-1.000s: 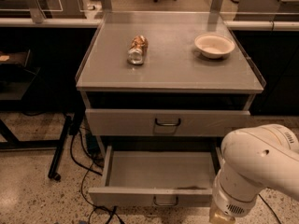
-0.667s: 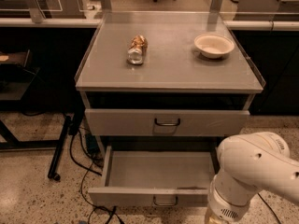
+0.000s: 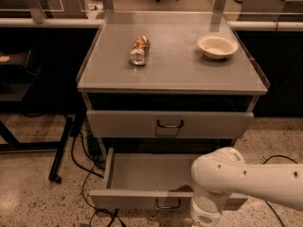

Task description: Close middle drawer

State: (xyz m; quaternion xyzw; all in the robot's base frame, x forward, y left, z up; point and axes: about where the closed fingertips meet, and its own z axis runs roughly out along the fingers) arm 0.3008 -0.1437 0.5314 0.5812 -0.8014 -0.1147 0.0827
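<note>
The middle drawer [image 3: 142, 174] is the wide, shallow grey tray pulled out low on the cabinet. Its inside is bare, and its flat front [image 3: 128, 198] carries a small dark bar handle [image 3: 168, 205]. Above it sits the taller-fronted grey drawer [image 3: 123, 124] with its own handle [image 3: 170, 124]. My white arm [image 3: 236, 178] reaches in from the right and covers the right part of the open drawer's front. My gripper is out of view, below the bottom edge of the frame beyond the arm's end [image 3: 204, 216]. The lowest drawer is out of view.
A crushed can [image 3: 138, 50] and a white bowl [image 3: 217, 46] lie on the grey cabinet top [image 3: 175, 70]. Black cables [image 3: 83, 174] and a dark stand leg [image 3: 61, 150] lie on the speckled floor to the left. A dark table [image 3: 14, 74] stands at far left.
My arm has moved left across the front of the open drawer and now covers more of its right side. The drawer itself has not visibly moved.
</note>
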